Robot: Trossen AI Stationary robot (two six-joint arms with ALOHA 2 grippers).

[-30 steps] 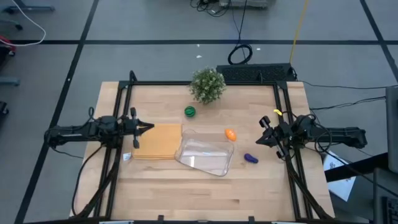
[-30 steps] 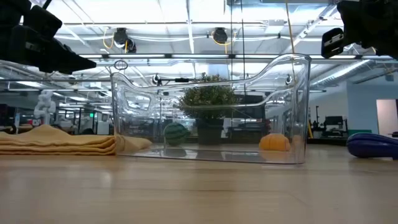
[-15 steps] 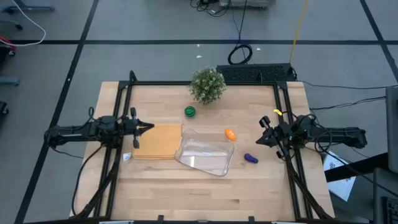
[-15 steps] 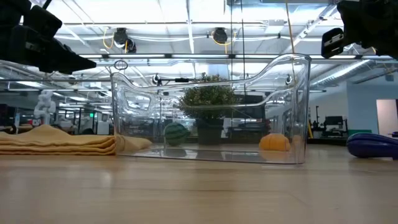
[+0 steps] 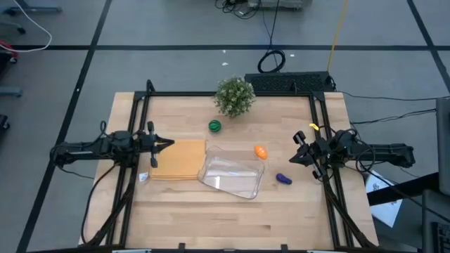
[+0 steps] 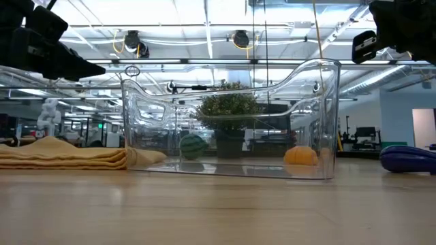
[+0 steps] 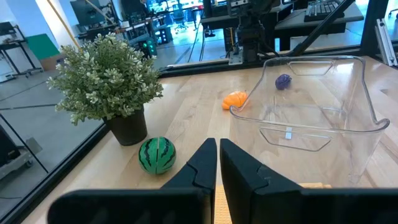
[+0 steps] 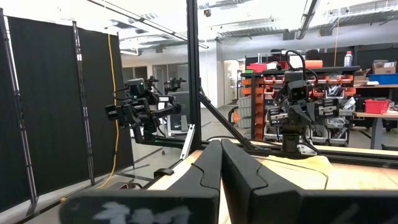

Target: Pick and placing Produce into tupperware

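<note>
The clear tupperware [image 5: 232,176] stands empty at the table's middle, also in the left wrist view [image 7: 311,106]. The round green piece [image 5: 214,126] lies beyond it near the plant, the orange piece [image 5: 261,151] by its far right corner, and the purple piece [image 5: 283,179] to its right; all rest on the table. My left gripper [image 5: 171,144] is shut and empty above the tan mat's left side. My right gripper [image 5: 295,156] is shut and empty near the table's right edge, above the purple piece's right.
A bushy potted plant [image 5: 234,96] stands at the far middle of the table. A folded tan-yellow mat [image 5: 178,160] lies left of the tupperware. Black frame rails run along the table's left and right sides. Bare wood lies toward the near edge.
</note>
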